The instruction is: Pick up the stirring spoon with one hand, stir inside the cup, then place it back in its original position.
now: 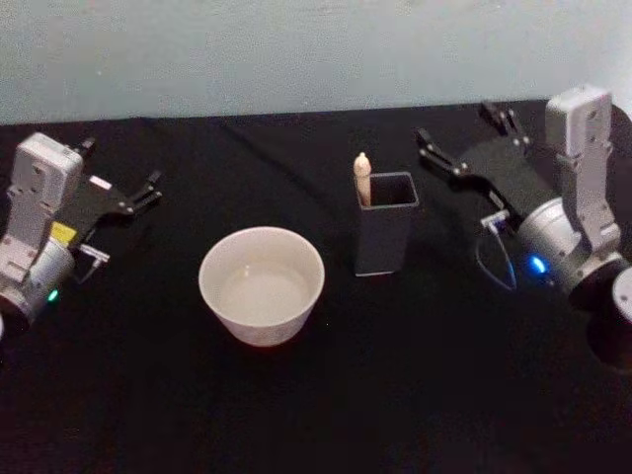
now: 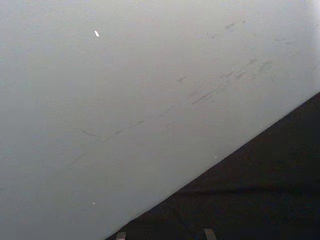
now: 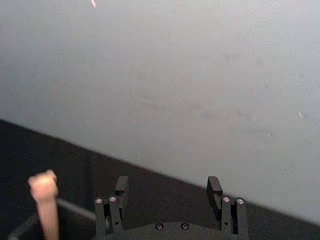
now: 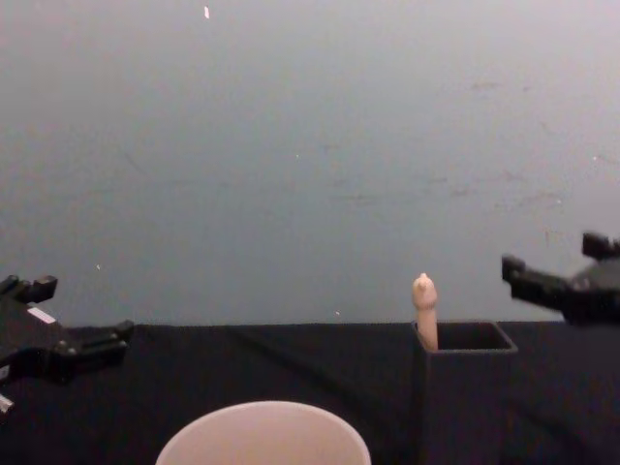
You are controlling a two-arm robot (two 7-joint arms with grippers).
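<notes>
Your right gripper hovers with its 2 fingers spread wide and nothing between them. The stirring spoon stands just to that claw's left and a little nearer you, knob up, leaning in the corner of the dark holder; in the right wrist view the beige handle sits beside the left finger, not between the 2. The spoon stands upright, probably so the knob can be pinched from the side. The cup sits further left of the claw, beside the holder, keeping the carry short. Your left gripper idles well apart from the cup, fingers open. Pickup not yet done.
</notes>
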